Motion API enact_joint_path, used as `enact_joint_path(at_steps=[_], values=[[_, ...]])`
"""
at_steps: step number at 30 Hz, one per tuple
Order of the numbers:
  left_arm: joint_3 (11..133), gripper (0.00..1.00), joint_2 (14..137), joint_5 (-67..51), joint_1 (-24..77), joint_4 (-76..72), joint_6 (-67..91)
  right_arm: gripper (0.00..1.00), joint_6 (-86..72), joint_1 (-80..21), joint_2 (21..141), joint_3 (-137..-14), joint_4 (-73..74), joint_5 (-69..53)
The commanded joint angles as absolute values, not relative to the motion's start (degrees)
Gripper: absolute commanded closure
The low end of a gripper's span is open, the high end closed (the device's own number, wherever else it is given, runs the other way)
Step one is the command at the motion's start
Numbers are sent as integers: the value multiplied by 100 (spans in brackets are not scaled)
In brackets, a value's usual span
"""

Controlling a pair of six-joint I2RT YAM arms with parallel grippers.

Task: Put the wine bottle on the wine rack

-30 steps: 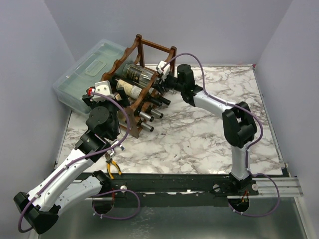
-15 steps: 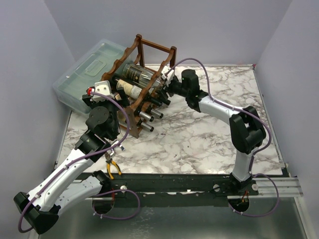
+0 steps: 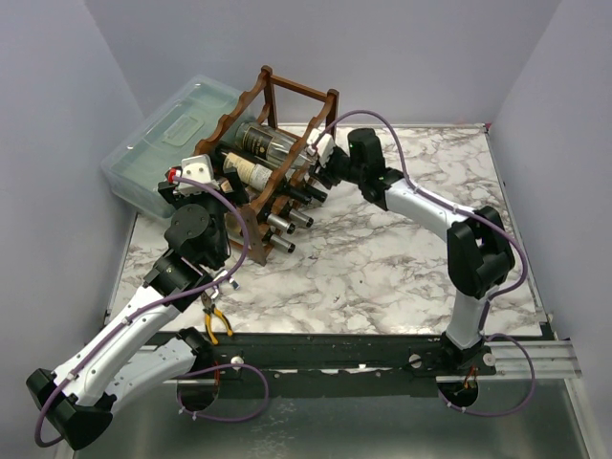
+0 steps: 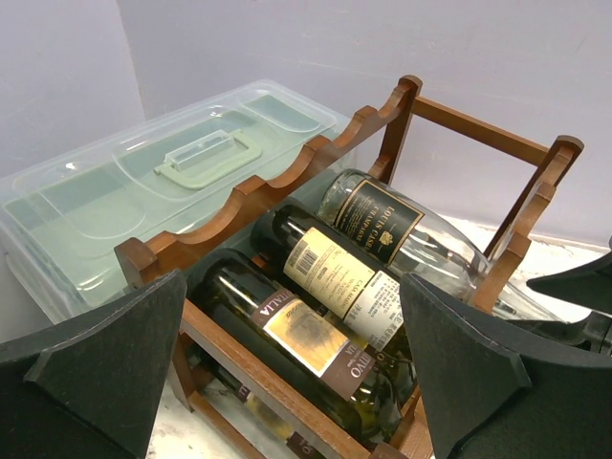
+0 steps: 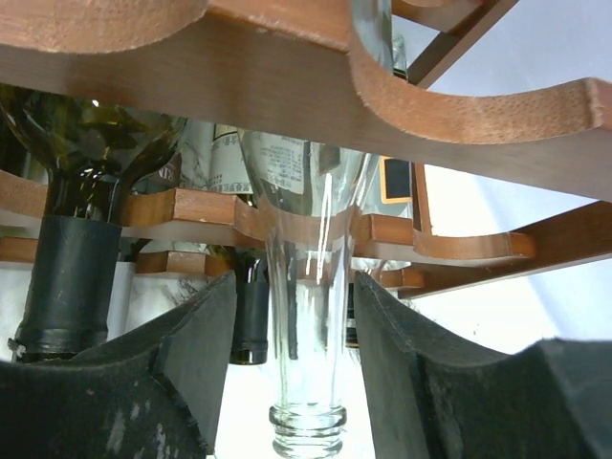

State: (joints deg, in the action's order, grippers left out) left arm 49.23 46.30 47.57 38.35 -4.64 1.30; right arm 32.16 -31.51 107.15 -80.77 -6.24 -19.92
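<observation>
The wine rack (image 3: 302, 92) is a reddish-brown wooden frame with wavy rails at the back left. A clear glass wine bottle (image 3: 266, 142) with a black label lies in its top tier. It also shows in the left wrist view (image 4: 382, 225). My right gripper (image 3: 318, 158) is open at the bottle's mouth end. In the right wrist view its jaws (image 5: 296, 306) stand on either side of the clear neck (image 5: 308, 373) with gaps on both sides. My left gripper (image 4: 292, 382) is open and empty above the rack's (image 4: 239, 196) near end.
Several dark bottles (image 3: 282, 222) fill the lower tiers, necks pointing out over the marble table. A translucent lidded plastic box (image 3: 172, 134) stands right behind the rack. Yellow-handled pliers (image 3: 216, 323) lie at the table's near edge by the left arm.
My right arm has drawn back a little to the right from the rack. The clear bottle has stayed lying in the top tier. The left arm has not moved.
</observation>
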Motion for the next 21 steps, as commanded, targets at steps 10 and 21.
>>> enact_joint_path(at_steps=[10, 21], values=[[4845, 6, 4702, 4681, 3810, -528, 197, 47, 3750, -3066, 11309, -8966, 532, -1757], [4843, 6, 4736, 4726, 3807, -541, 167, 76, 3817, -3050, 11417, -8855, 237, -1888]])
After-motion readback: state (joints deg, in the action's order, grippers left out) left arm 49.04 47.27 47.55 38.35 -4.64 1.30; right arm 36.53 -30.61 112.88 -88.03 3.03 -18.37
